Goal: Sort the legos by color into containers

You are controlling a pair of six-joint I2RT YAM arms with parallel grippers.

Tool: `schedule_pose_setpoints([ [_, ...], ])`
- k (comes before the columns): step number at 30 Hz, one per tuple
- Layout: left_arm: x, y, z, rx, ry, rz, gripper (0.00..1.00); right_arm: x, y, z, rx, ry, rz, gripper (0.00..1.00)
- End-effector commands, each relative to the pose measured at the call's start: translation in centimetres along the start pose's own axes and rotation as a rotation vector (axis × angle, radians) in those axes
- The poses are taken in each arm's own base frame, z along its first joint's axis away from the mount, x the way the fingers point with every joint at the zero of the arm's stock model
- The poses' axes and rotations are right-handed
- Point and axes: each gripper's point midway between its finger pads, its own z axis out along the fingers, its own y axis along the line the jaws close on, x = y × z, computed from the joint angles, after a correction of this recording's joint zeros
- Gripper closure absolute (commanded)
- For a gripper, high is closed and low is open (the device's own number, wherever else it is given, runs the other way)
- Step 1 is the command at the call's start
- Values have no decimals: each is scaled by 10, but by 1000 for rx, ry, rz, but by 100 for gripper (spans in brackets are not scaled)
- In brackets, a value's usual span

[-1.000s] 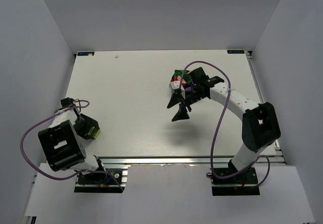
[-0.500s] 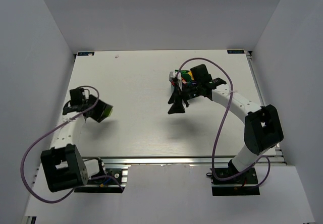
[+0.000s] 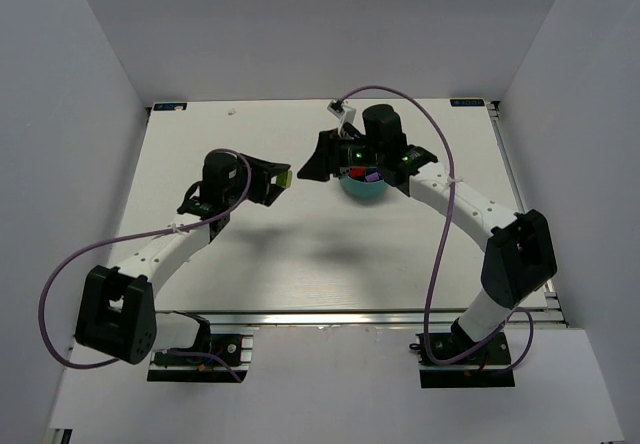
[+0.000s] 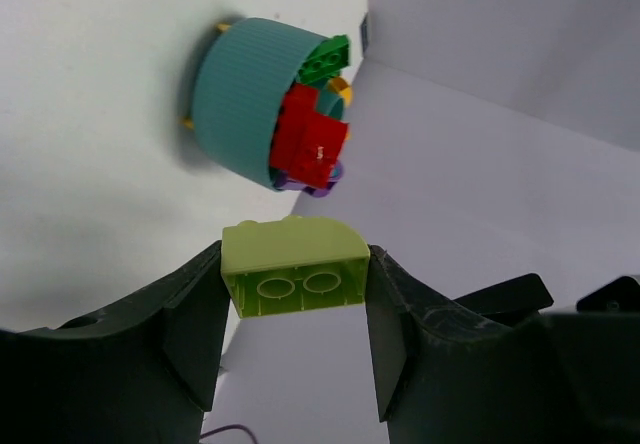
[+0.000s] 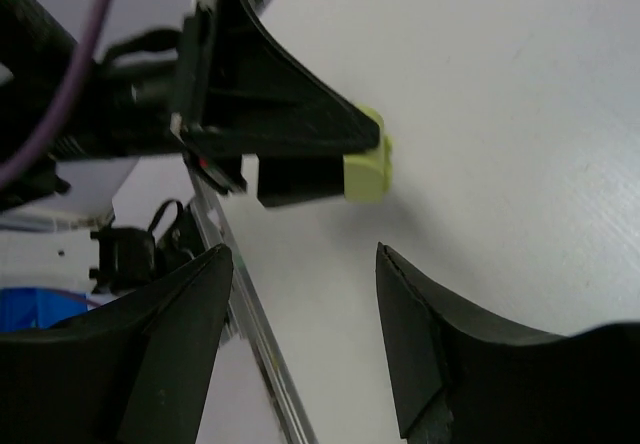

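Note:
My left gripper (image 3: 279,177) is shut on a lime brick (image 4: 294,265), which also shows in the top view (image 3: 285,177) and the right wrist view (image 5: 365,169). It holds the brick above the table, left of the teal bowl (image 3: 362,186). In the left wrist view the bowl (image 4: 240,99) holds red (image 4: 308,144), green (image 4: 326,59), yellow and purple bricks. My right gripper (image 3: 312,167) is open and empty, between the lime brick and the bowl, with its wrist over the bowl's far rim.
The white table (image 3: 250,254) is walled on the left, far and right sides. An aluminium rail (image 3: 330,318) runs along the near edge. Purple cables loop off both arms.
My left arm has swung from the near left toward the centre with the lime brick. My right gripper has moved up and left, uncovering the bowl.

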Motion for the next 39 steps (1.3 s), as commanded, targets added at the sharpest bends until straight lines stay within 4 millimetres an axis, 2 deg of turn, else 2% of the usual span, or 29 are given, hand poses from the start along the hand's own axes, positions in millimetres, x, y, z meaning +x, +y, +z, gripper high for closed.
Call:
schedule_pose_setpoints([
  [1,2,-54,-1,155,-24,-73,84,-47,4,6,21,-166,-13,36],
  [13,24,-72,-3,253,30,-155,85,-53,-12,20,83,-210,-91,41],
  [21,28,-71,-4,269,39,-176,86,-62,-16,33,90,-214,-122,43],
  [27,30,-66,-5,267,39,-183,85,-62,-15,38,69,-213,-133,50],
  [29,30,-66,-5,268,41,-184,85,-60,-11,39,46,-204,-138,56],
  [30,30,-66,-5,268,41,-182,85,-59,-10,39,38,-201,-140,64],
  [31,30,-66,-5,268,41,-182,81,-57,-9,40,27,-194,-142,72],
  [33,30,-67,-6,272,41,-179,70,-57,-6,38,15,-197,-156,79],
  [34,29,-66,-6,269,35,-175,61,-57,-4,37,7,-204,-169,83],
  [35,28,-67,-7,268,28,-170,41,-61,-1,32,8,-216,-200,91],
  [37,23,-64,-9,252,-10,-147,29,-60,-3,27,20,-224,-233,99],
  [38,21,-65,-10,251,-23,-135,23,-66,-2,19,26,-244,-257,100],
  [39,18,-67,-12,255,-41,-110,13,-64,-6,15,41,-244,-284,100],
])
